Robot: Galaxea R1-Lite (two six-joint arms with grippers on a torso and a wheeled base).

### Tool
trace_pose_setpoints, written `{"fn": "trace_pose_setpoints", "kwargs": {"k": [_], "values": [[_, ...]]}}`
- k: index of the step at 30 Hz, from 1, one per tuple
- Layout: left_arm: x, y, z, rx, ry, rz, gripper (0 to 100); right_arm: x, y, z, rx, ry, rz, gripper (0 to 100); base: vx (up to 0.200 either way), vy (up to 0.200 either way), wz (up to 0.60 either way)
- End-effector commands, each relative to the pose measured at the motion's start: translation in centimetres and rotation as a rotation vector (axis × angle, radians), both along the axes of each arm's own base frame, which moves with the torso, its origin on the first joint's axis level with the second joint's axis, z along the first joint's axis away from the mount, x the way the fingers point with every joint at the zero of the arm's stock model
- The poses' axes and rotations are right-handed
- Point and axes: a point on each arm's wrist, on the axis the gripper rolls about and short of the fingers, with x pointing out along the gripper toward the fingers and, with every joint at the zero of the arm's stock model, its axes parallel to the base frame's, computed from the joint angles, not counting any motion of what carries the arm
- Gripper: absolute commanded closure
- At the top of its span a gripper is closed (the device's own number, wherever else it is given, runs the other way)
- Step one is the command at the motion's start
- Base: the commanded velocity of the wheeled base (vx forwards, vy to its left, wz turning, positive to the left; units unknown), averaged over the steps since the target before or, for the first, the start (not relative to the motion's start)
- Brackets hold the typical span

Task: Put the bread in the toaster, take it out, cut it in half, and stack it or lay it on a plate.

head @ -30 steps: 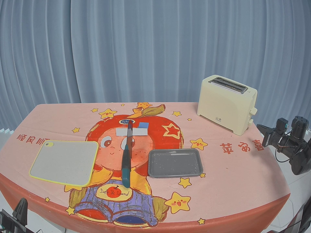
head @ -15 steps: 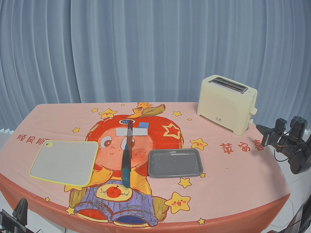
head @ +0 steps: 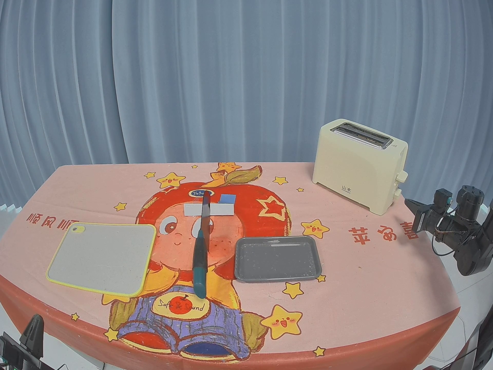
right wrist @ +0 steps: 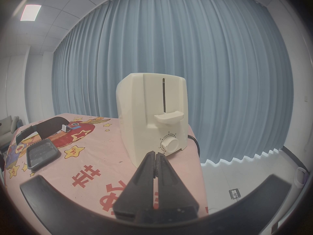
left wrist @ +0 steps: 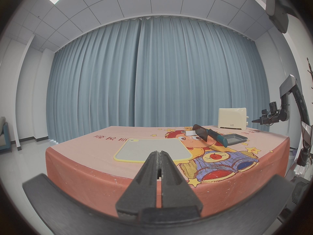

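Black fingers of the left gripper (left wrist: pixel 158 167) are pressed together, and it hovers off the table's (head: pixel 359 294) front left corner, above the cloth's hem. Rising straight up from there, I reckon it would clear that hem and drag nothing. On the cloth just inside that corner lies the grey cutting board (head: pixel 102 258), flat and bare. Beside it is the knife (head: pixel 201 247), teal handle toward the robot and blade propped on a small white block (head: pixel 221 209). A careless sweep could tip it off that perch. Next comes the grey tray (head: pixel 280 279) that I take for the plate, well apart from the toaster (head: pixel 357 168) standing at the far right. Whether bread sits down in the slots I cannot tell. The right gripper (head: pixel 411 205) hovers off the table's right edge, its fingers closed tight, pointed at the toaster's end face with the lever (right wrist: pixel 169 116) and dial (right wrist: pixel 169 144). The danger I see is a push landing on the dial instead, or a sideways nudge sliding the light toaster across the cloth.
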Motion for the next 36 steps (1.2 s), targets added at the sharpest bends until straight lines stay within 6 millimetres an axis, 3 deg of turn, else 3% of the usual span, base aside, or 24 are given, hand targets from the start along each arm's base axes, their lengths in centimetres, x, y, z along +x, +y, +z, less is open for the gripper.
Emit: {"fn": "trace_pose_setpoints", "kwargs": {"k": [1, 36], "values": [[0.0, 0.0, -0.5, 0.000, 0.000, 0.000, 100, 0.2, 0.0, -0.5, 0.001, 0.014, 0.002, 100, 0.000, 0.000, 0.00], [0.0, 0.0, -0.5, 0.000, 0.001, 0.000, 100, 2.3, -0.7, -0.3, -0.001, -0.029, -0.011, 100, 0.000, 0.000, 0.00]]}}
